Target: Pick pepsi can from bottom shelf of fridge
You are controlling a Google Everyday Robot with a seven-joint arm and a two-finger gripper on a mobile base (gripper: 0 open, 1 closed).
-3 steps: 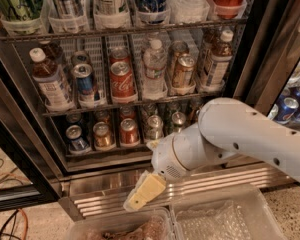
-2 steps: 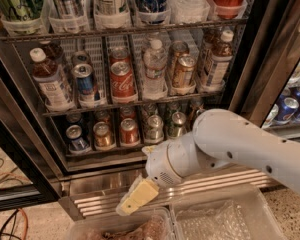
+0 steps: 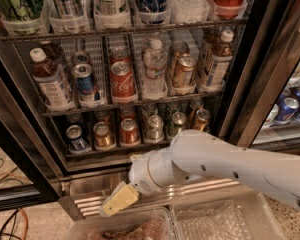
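Observation:
The fridge (image 3: 251, 69) stands open in front of me. The pepsi can (image 3: 77, 137), short and dark blue with a silver top, stands at the left end of the bottom shelf (image 3: 115, 151), beside a gold can (image 3: 103, 135) and a red can (image 3: 129, 131). My gripper (image 3: 119, 200), tan-tipped on a white arm (image 3: 225, 166), hangs below the shelf in front of the ribbed steel base panel (image 3: 87, 204). It is lower than the pepsi can and to its right, and touches no can.
More short cans (image 3: 177, 123) fill the shelf's right side, partly behind the arm. The rack above holds bottles, a tall blue can (image 3: 85, 84) and a red cola can (image 3: 122, 79). Clear plastic bins (image 3: 225, 224) lie below. Cables (image 3: 5, 224) lie at left; blue cans (image 3: 289, 107) at right.
The arm has swung left and slightly down, carrying the gripper leftward along the base panel, closer to the left end of the shelf. The cans have not moved.

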